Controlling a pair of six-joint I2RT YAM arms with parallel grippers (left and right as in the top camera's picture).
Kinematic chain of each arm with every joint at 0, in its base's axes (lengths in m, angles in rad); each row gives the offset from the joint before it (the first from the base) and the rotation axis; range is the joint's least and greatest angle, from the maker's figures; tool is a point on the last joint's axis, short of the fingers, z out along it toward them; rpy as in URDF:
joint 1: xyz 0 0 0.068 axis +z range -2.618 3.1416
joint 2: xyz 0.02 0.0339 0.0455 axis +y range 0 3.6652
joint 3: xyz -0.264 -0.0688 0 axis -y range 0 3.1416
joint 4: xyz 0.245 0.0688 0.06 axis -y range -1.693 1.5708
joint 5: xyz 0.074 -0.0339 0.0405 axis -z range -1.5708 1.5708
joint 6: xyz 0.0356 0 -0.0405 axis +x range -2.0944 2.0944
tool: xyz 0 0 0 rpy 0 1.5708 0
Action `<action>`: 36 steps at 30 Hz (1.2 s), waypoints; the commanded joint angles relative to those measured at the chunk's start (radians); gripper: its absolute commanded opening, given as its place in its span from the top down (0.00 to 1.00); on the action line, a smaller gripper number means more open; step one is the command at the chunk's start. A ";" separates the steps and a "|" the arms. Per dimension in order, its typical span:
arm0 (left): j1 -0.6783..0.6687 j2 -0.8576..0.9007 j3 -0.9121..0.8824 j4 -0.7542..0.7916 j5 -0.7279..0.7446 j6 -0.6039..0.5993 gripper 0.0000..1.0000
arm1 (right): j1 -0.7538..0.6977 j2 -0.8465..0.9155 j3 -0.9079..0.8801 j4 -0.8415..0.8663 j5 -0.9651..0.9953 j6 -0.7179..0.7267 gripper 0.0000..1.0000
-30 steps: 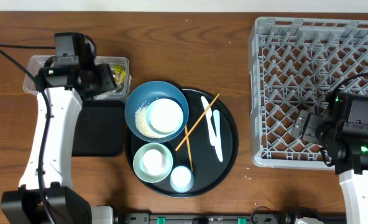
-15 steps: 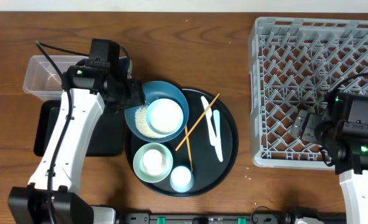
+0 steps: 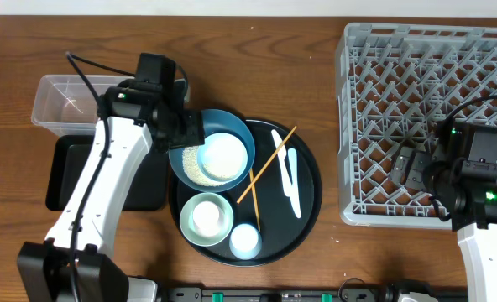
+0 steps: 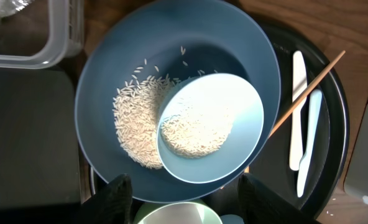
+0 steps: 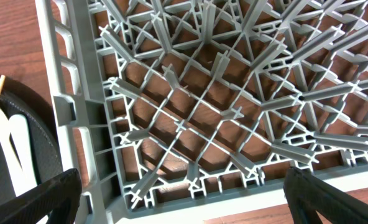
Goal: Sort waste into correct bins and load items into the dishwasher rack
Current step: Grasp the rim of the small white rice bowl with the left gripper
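Hangs open over the tableware with the left gripper [image 4: 188, 196], fingers spread and nothing between them. Looks straight down into the large blue bowl [image 4: 128, 81], directly beneath and slightly ahead, with the bowl's near rim falling between the two fingertips. Finds the small pale blue dish [image 4: 221, 93] nested inside that bowl, pushed toward the right finger's side and reaching almost to the near rim. Shows loose rice grains [image 4: 137, 124] in both: a heap on the bowl floor toward the left finger's side, a smaller patch inside the dish.

Puts the clear tub [image 4: 69, 31] ahead and off to the left finger's side, just beyond the bowl, and the shallow black tray [image 4: 28, 137] right beside the bowl on that same side. Places the chopsticks [image 4: 308, 92] and two pale knives out past the right finger on the round black tray [image 4: 333, 137], the visible stick slanting, the knives pointing roughly straight ahead.

Probably calls next for a pinch on a rim, dish or bowl, to tip the rice toward a bin. Being round, offers no long axis to line up with, so likely needs only a descent onto the near edge. Falls to the left arm by nearness. Has the right gripper [image 5: 184, 194] well apart, spread wide and empty, above a corner of the dishwasher rack [image 5: 78, 106].
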 commanded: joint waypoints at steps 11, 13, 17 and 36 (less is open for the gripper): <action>-0.058 0.111 -0.031 -0.010 -0.019 -0.005 0.44 | -0.009 0.002 0.019 0.003 -0.007 -0.008 0.01; -0.080 0.117 -0.031 -0.007 -0.020 -0.005 0.44 | -0.009 0.002 0.019 0.003 -0.007 -0.008 0.01; -0.121 0.138 -0.032 0.008 -0.024 -0.005 0.44 | -0.009 0.002 0.019 0.004 -0.007 -0.008 0.01; -0.295 0.307 -0.032 0.217 -0.072 -0.130 0.44 | -0.009 0.002 0.019 -0.003 -0.007 -0.008 0.01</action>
